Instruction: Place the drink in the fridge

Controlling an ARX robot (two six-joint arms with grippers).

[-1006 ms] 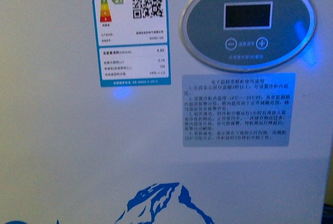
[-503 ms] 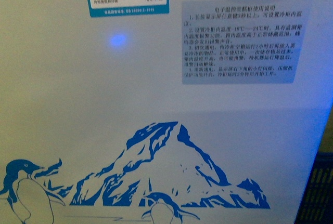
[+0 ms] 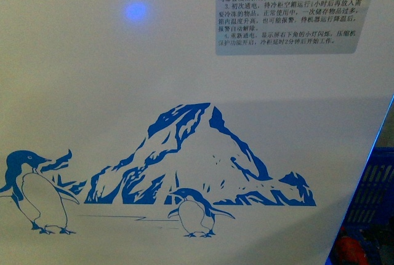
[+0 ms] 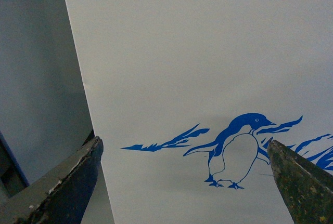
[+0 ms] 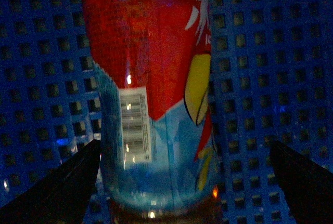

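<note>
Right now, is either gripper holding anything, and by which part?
Nothing is held. The left gripper is open before the fridge front. The right gripper is open with the drink between its fingers, not clamped.

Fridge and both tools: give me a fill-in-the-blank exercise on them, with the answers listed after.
In the front view the fridge shows a blue mountain and ___ penguins.
The left tool is open and holds ___.
The drink sits between the fingers of the right tool, which is ___.
Behind the drink is a lattice crate coloured ___.
Missing words: two; nothing; open; blue.
</note>
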